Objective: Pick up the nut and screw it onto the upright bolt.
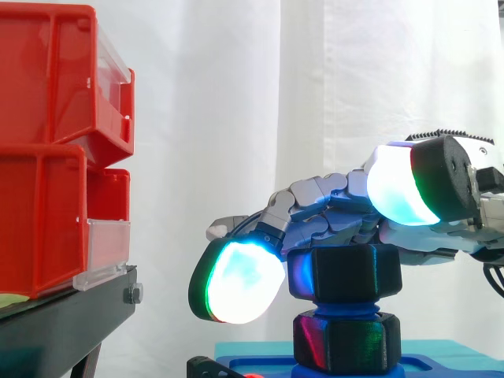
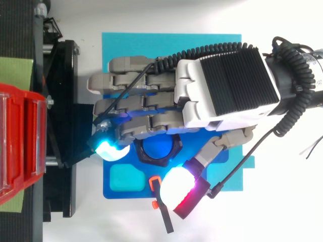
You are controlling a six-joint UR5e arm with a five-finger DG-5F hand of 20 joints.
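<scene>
A black hexagonal nut (image 1: 354, 272) sits on top of the upright blue bolt (image 1: 346, 308), above a second black hex piece (image 1: 346, 340) at the bolt's foot. From above, the nut (image 2: 174, 149) rings the blue bolt end (image 2: 157, 147). My hand (image 2: 227, 85) lies over it, palm down, fingers loosely bent. One glowing fingertip (image 1: 236, 279) hangs beside the nut on its left at the nut's height. The thumb pad (image 1: 402, 185) is higher than the nut and apart from it. The other fingers cover the nut's far side.
The bolt stands on a blue base plate (image 2: 121, 194) with a cyan recess (image 2: 123, 177), on a light blue mat (image 2: 202, 43). Stacked red bins (image 1: 47, 157) on a black stand (image 1: 55, 323) are close on the left, just past the fingertips.
</scene>
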